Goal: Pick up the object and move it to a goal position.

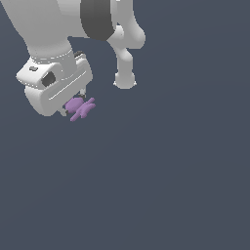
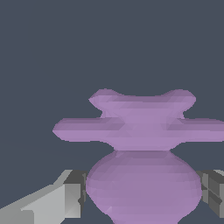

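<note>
Holding: you've got the object between the fingers of the gripper; the wrist view shows a pad pressed to each side of its rounded lower body.
Fingers: clamped on the object, not closed empty; the gap between them is filled by the purple body.
Object location: at the gripper tip under the white hand, upper part of the exterior view's left; its fins stick out past the fingers toward the exterior view's right.
Off the surface?: you can't tell for sure, there's no shadow or edge on the flat dark grey background to judge height; my read is it's lifted.
Done: grasp looks complete, the object seated fairly centred between the pads.
Left: carry to the goal position; you have no goal marker visible in either view, so remaining travel is unknown.
Risk: the body is rounded where the pads grip, so it could rotate if you move fast.
Count: one arm, one gripper, two fingers, one object.
Fins: two tiers visible in the wrist view, a wide pair and a shorter pair beyond.
</note>
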Robot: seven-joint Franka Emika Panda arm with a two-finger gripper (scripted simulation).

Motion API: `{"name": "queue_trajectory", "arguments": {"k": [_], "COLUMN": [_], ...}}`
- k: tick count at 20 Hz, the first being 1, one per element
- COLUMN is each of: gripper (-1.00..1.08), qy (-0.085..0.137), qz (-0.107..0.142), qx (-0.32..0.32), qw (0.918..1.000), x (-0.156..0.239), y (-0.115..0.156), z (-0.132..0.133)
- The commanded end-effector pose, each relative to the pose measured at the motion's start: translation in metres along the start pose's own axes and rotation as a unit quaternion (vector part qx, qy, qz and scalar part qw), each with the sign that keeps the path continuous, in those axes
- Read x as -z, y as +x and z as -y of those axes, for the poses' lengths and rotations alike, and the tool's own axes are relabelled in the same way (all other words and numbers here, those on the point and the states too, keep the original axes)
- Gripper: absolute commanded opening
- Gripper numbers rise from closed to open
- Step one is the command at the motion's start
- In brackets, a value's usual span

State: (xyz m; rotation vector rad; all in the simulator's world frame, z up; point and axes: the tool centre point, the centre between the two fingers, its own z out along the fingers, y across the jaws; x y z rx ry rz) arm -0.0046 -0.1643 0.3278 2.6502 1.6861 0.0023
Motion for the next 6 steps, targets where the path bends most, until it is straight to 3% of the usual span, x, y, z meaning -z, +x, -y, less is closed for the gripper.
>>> {"name": "queue_trajectory", "arguments": {"k": [1, 6], "gripper": [-1.0, -1.0], "qy": [0.001, 0.001], "qz": [0.0, 0.0], "qx": [0.0, 0.0], "qw": [1.0, 1.0], "x": [0.0079, 0.0124], "y": [-0.0043, -0.0068], "z": [-0.0017, -0.0037]}}
